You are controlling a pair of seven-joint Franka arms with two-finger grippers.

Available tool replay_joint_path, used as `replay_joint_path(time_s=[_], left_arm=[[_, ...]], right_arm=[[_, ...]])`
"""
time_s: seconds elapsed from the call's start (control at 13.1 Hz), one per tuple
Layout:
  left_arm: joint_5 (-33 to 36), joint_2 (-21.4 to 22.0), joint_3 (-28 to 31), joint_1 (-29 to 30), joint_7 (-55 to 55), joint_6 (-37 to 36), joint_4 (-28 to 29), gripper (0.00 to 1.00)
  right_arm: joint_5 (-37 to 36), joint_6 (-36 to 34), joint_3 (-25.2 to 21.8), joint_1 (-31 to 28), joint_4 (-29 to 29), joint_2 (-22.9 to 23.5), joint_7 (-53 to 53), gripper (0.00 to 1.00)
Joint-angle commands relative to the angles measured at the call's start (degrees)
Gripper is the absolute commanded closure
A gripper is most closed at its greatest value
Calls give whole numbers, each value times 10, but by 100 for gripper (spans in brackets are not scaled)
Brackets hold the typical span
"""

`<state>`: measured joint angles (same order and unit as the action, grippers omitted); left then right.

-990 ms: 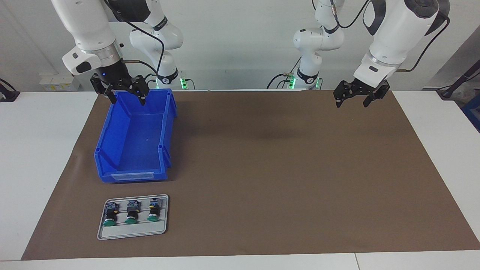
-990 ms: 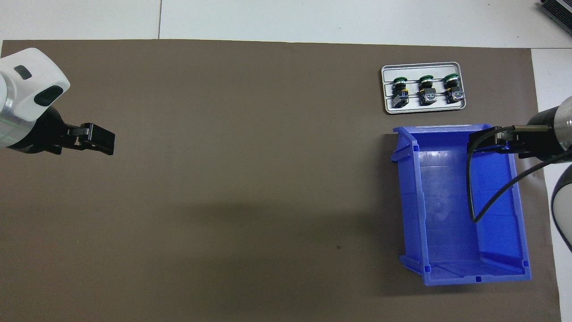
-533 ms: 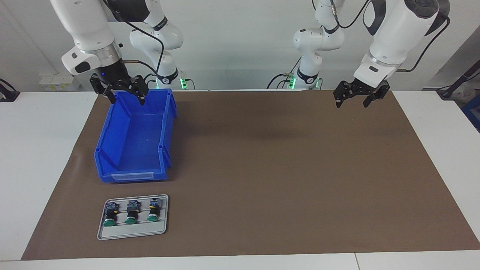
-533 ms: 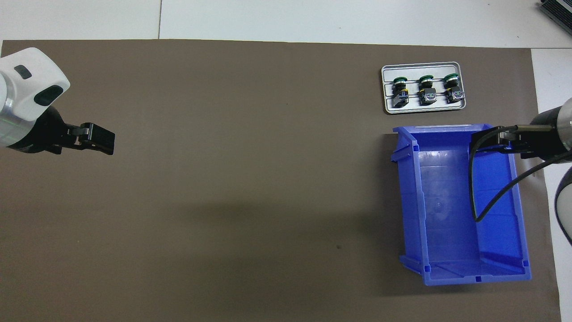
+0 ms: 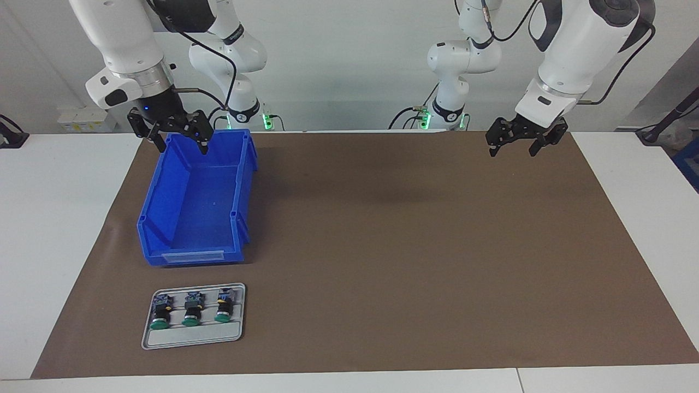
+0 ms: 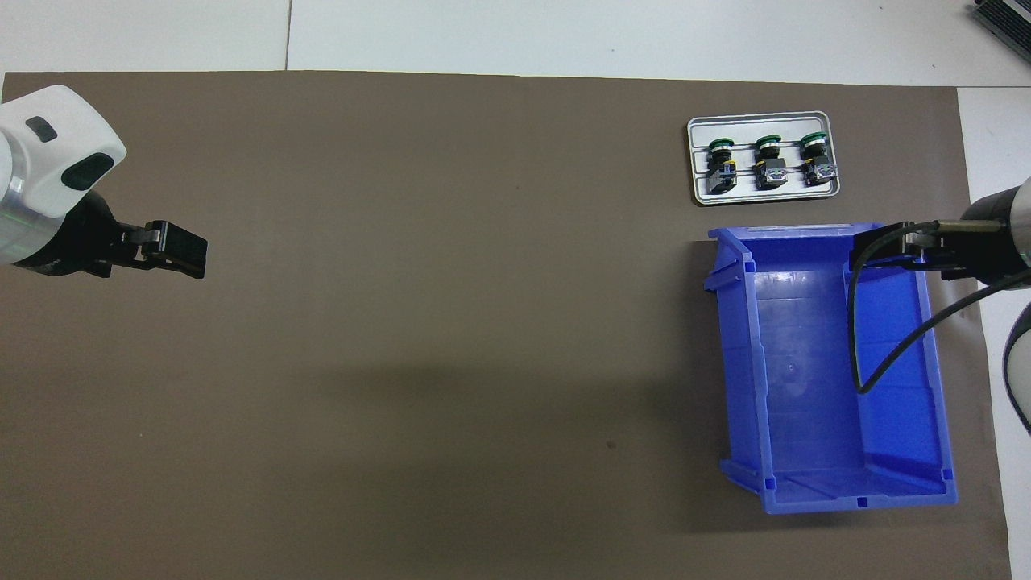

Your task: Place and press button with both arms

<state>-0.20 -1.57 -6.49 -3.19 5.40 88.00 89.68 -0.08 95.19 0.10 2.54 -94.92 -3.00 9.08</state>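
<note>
Right end effector [image 5: 181, 143]: open, empty, raised over the blue bin [image 5: 196, 207] at the end nearest the grey tray. Left end effector [image 5: 513, 146]: open, empty, raised over the brown mat [image 5: 415, 245] near the middle of its left side. Farther out, three green-capped buttons [image 5: 190, 309] lie side by side in the grey tray [image 5: 191, 338], just beside the bin, near the surface edge farthest from the robots.
</note>
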Motion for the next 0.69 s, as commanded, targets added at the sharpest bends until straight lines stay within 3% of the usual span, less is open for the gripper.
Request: replay_joint_path(time_s=[0.0, 0.61], left_arm=[[-7, 19, -2, 8, -10, 1, 21, 0], [-7, 19, -2, 9, -11, 1, 21, 0]], right_arm=[[6, 53, 2, -11, -10, 14, -17, 1], [1, 213, 2, -26, 22, 159, -77, 1]])
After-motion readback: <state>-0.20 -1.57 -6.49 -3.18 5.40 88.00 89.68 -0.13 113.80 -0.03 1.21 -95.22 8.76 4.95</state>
